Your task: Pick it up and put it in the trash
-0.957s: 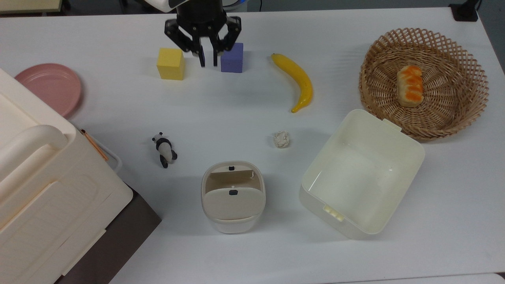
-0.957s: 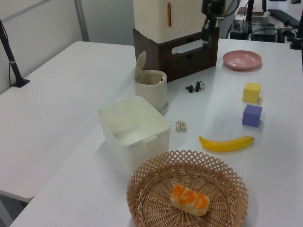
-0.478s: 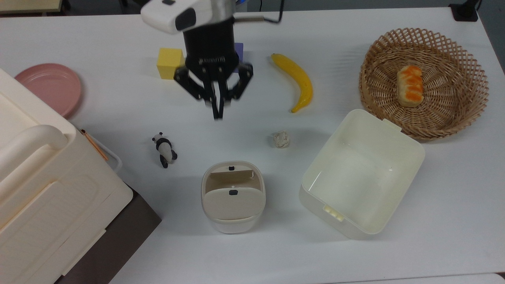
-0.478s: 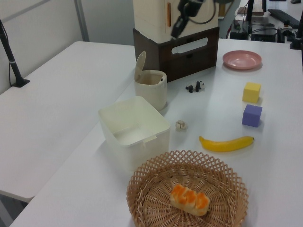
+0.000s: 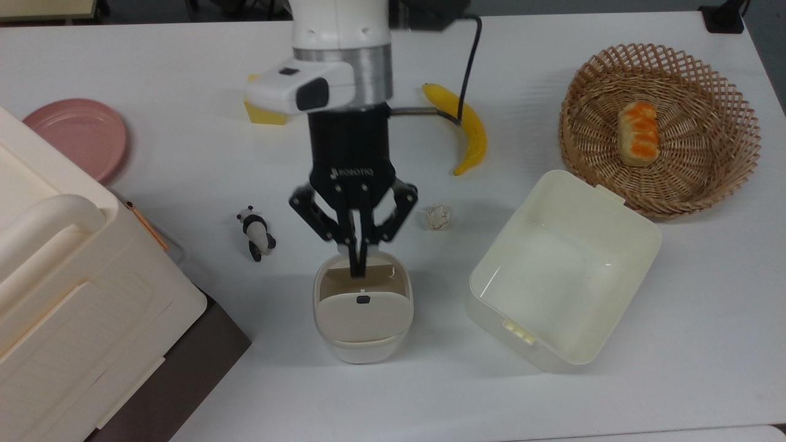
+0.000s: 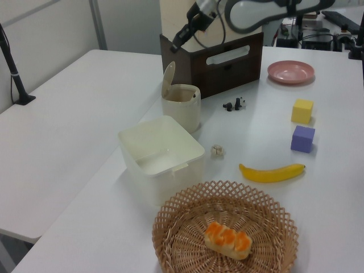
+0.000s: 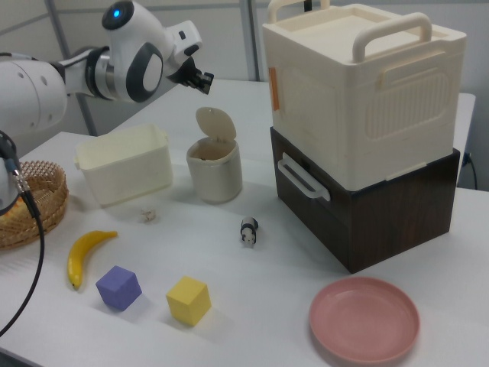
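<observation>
The crumpled off-white paper ball (image 5: 438, 217) lies on the white table, between the bin and the tub; it also shows as the paper ball (image 6: 216, 150) and the paper ball (image 7: 147, 215). The cream bin (image 5: 363, 353) stands with its beige lid (image 5: 362, 314) swung open, upright in the left view (image 6: 168, 79). My gripper (image 5: 357, 265) is shut with nothing in it. In the top view its tips overlap the bin's far rim, left of the ball. The gripper (image 6: 173, 49) hangs well above the bin (image 6: 183, 108); the right view gives the same, gripper (image 7: 205, 81) over bin (image 7: 215, 174).
A cream tub (image 5: 605, 196) sits to the top view's right of the ball, with a wicker basket (image 5: 746, 153) holding a bun beyond it. A banana (image 5: 470, 132), a yellow cube (image 5: 264, 115), a panda figurine (image 5: 256, 233), a pink plate (image 5: 77, 135) and a big storage box (image 5: 61, 276) surround the bin.
The arm has swept from between the yellow and purple cubes down the top view to over the bin. Its fingers closed from a narrow gap. The paper ball has not moved.
</observation>
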